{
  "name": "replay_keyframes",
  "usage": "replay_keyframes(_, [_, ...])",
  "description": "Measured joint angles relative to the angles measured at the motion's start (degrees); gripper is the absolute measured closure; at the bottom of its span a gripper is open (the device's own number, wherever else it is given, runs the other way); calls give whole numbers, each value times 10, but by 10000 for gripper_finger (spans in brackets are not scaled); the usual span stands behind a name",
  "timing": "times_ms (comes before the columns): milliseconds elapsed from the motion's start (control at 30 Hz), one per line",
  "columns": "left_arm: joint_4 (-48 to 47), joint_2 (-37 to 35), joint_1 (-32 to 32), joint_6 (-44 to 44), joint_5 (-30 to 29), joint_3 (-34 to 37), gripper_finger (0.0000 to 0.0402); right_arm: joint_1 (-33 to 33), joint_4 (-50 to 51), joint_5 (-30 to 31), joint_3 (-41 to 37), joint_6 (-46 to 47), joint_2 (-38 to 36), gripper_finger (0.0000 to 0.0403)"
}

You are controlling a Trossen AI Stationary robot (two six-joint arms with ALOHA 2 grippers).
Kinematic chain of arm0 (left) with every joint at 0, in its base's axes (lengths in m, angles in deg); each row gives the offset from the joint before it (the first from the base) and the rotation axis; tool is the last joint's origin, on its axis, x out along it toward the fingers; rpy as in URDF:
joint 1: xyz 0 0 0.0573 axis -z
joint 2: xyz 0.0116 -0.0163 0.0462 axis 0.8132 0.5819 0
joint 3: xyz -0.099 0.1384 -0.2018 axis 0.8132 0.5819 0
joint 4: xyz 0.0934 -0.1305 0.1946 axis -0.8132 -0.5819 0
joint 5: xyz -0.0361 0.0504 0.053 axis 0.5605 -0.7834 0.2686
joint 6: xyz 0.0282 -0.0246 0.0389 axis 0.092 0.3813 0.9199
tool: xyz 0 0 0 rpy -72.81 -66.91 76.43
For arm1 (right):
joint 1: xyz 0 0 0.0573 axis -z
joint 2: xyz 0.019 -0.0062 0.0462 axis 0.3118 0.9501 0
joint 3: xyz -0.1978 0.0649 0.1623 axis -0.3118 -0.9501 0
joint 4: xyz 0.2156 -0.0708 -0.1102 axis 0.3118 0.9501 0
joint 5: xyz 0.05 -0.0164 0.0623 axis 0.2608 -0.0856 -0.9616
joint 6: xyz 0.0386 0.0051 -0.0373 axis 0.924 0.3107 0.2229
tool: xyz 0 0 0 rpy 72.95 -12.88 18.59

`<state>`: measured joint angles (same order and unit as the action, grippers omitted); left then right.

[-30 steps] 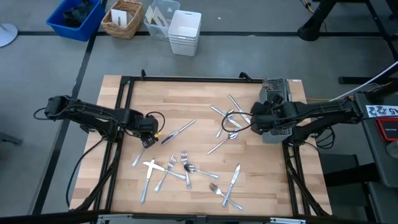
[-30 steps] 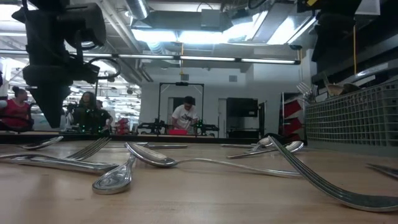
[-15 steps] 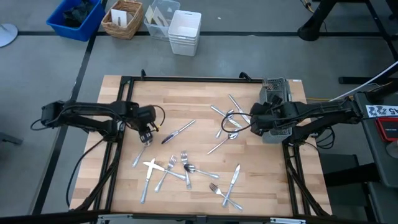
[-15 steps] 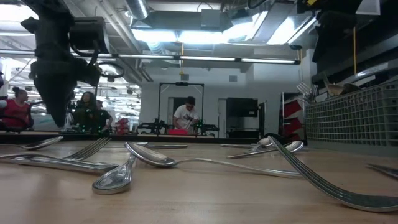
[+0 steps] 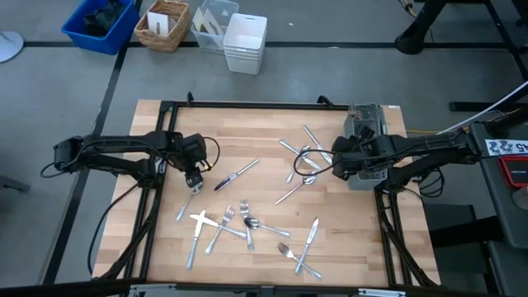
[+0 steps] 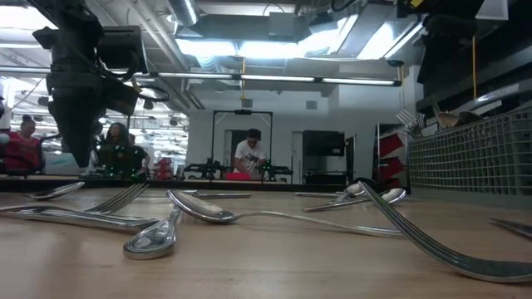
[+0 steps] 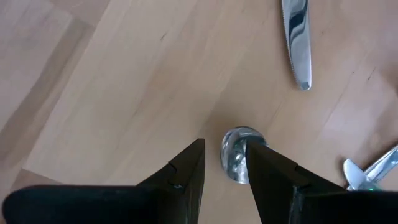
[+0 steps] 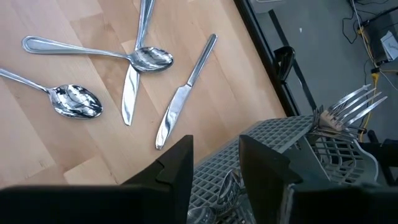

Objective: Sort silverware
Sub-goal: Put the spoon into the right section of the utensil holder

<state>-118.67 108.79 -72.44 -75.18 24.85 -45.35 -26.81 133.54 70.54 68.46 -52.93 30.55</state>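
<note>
Silverware lies scattered on the wooden table: a knife (image 5: 237, 174), a spoon (image 5: 187, 203), a pile of forks and knives (image 5: 235, 224), and spoons (image 5: 301, 161) near the mesh caddy (image 5: 369, 124). My left gripper (image 5: 195, 178) hangs open, pointing down, clear of the table (image 6: 79, 154). The spoon's bowl (image 7: 235, 155) lies on the wood just beyond its fingers (image 7: 224, 148), and the knife's blade (image 7: 297, 43) lies farther off. My right gripper (image 5: 340, 161) hovers open over the caddy's near end (image 8: 216, 146). Forks (image 8: 348, 106) stand in the caddy.
Two spoons (image 8: 74, 99) and two knives (image 8: 183, 96) lie beside the caddy. Black frame rails (image 5: 165, 132) run along the table's edges. A blue bin (image 5: 99, 21), a wicker basket (image 5: 162, 23) and a white bin (image 5: 245, 41) stand on the floor beyond the far edge. People sit in the room behind.
My left gripper has swung a little toward the table's far edge and turned about at the wrist, staying open and above the table. The silverware has not moved.
</note>
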Motion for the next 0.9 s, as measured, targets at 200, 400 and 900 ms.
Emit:
replay_keyframes(200, [32,5,0,-62,0,0,292,0,-4,0,0,0,0,272])
replay_keyframes(400, [37,5,0,-148,-4,0,292,0,-4,0,0,0,0,272])
replay_keyframes(900, [37,5,15,-312,-37,0,292,0,-6,0,0,0,0,272])
